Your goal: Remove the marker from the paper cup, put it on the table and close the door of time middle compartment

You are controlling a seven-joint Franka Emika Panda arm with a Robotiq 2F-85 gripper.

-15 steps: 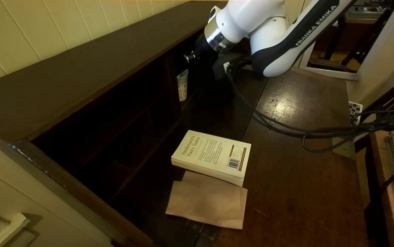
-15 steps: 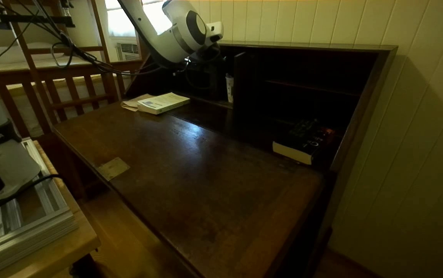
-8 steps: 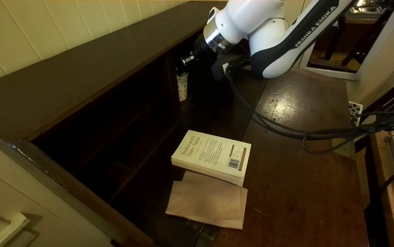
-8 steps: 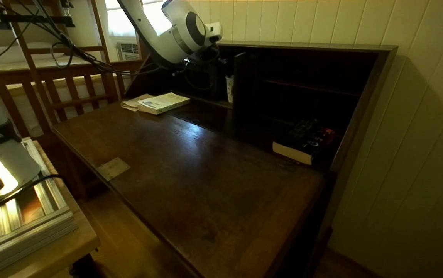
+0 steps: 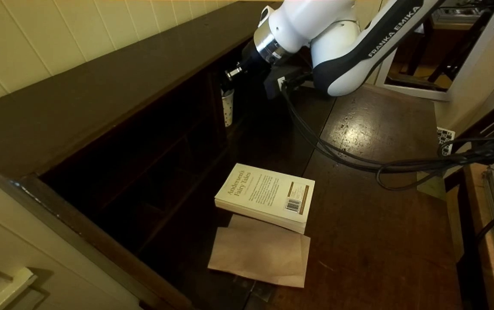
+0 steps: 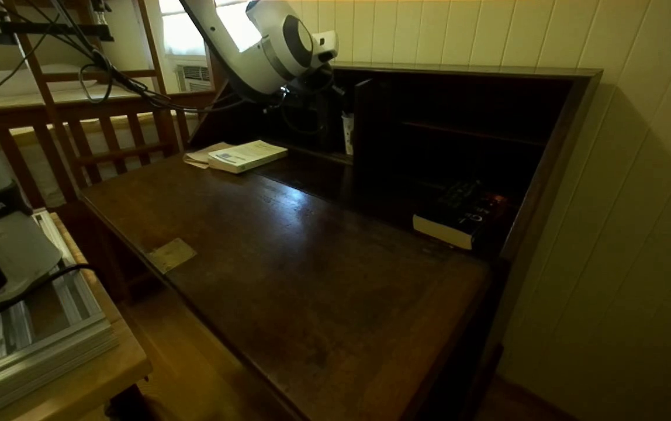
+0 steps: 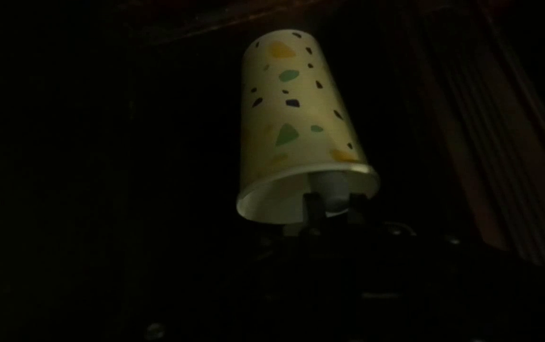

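The paper cup, pale with coloured specks, stands upright in a dark compartment of the cabinet; it shows in both exterior views, as the cup (image 5: 227,110) and the cup (image 6: 348,135). In the wrist view, the cup (image 7: 291,114) has its mouth toward my gripper (image 7: 335,203). The fingers (image 7: 314,209) are at the rim, shut around the greyish end of the marker (image 7: 332,187), whose rest is hidden inside the cup. The door (image 6: 366,134), a dark upright panel, juts out from the cabinet right beside the cup. The glossy brown table (image 6: 289,280) spreads out in front.
A white paperback (image 5: 266,193) lies on the table by a tan paper sheet (image 5: 260,254). A thick dark book (image 6: 458,216) rests at the cabinet's far end. The cabinet top (image 5: 113,86) overhangs close to my wrist, and cables (image 5: 341,157) hang from the arm.
My gripper has shifted slightly toward the cup's mouth, and its jaws have closed on the marker. The cup has barely moved. Books, paper and door stay in place.
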